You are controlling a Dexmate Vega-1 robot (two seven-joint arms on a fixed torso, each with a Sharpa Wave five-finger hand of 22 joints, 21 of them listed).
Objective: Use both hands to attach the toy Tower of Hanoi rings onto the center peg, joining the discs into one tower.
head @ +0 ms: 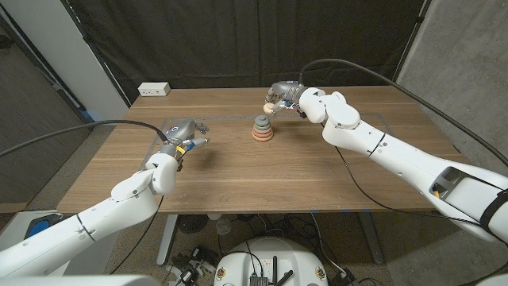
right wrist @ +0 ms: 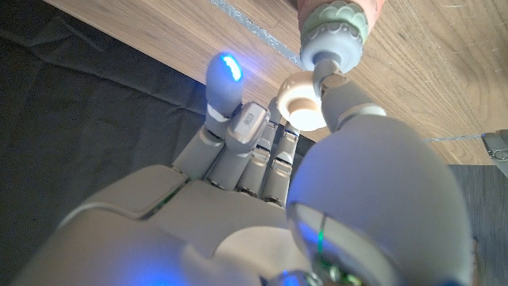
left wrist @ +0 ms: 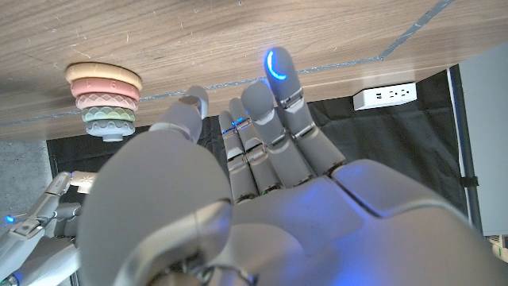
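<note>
The stack of rings (head: 263,129) stands on the wooden surface (head: 262,175) toward its far edge, roughly midway between the left and right edges. From the bottom up it shows orange and pink rings, then a green one, then a grey-blue top piece; the left wrist view shows the same stack (left wrist: 104,99) with its scalloped ring edges. The right hand (head: 283,97) hovers just behind and to the right of the stack, near the far edge, and holds a small pale cream ring (head: 270,106) between its thumb and fingers. In the right wrist view the cream ring (right wrist: 304,104) sits pinched at the fingertips (right wrist: 223,75), close beside the top of the stack (right wrist: 334,32) but not on it. The left hand (head: 186,133) is over the left part of the surface, well apart from the stack, with its fingers spread and nothing in them; the left wrist view shows its fingers (left wrist: 279,79) extended and apart, one tip glowing blue. A white power strip (head: 154,89) lies at the far left corner.
</note>
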